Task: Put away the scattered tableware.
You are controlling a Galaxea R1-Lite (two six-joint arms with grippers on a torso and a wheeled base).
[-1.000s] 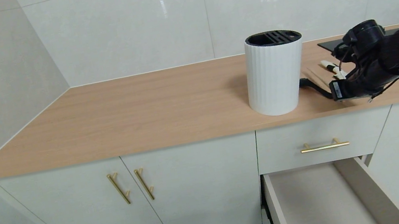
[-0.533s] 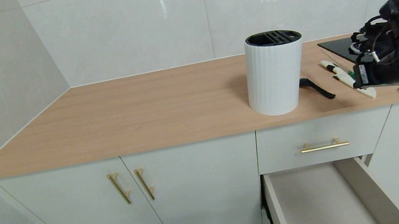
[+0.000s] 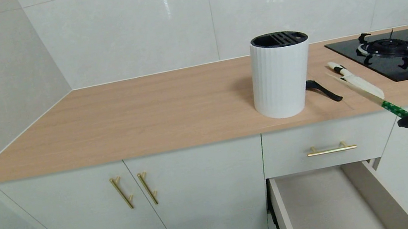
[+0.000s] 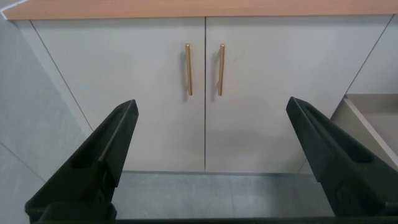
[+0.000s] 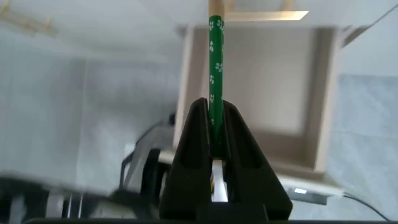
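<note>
My right gripper (image 3: pixel 405 123) hangs in front of the counter's edge, above the open drawer (image 3: pixel 369 194), shut on the green patterned end of a wooden chopstick (image 3: pixel 389 107). The chopstick slants up and back over the counter. In the right wrist view the chopstick (image 5: pixel 215 68) sticks out from my shut gripper (image 5: pixel 214 109), with the open drawer (image 5: pixel 323 93) beyond it. A white knife (image 3: pixel 348 74) and a black-handled utensil (image 3: pixel 323 90) lie on the counter beside the white ribbed holder (image 3: pixel 280 76). My left gripper (image 4: pixel 211 106) is open and holds nothing, facing the cabinet doors (image 4: pixel 205 93).
A wooden countertop (image 3: pixel 145 112) runs along the tiled wall. A black gas hob (image 3: pixel 390 50) sits at the right. Below it are two cabinet doors with gold handles (image 3: pixel 133 190) and a shut drawer (image 3: pixel 331 144) above the open one.
My right arm has moved from the counter beside the holder to the right and up past the counter's edge, carrying the chopstick. The knife it hid on the counter shows again.
</note>
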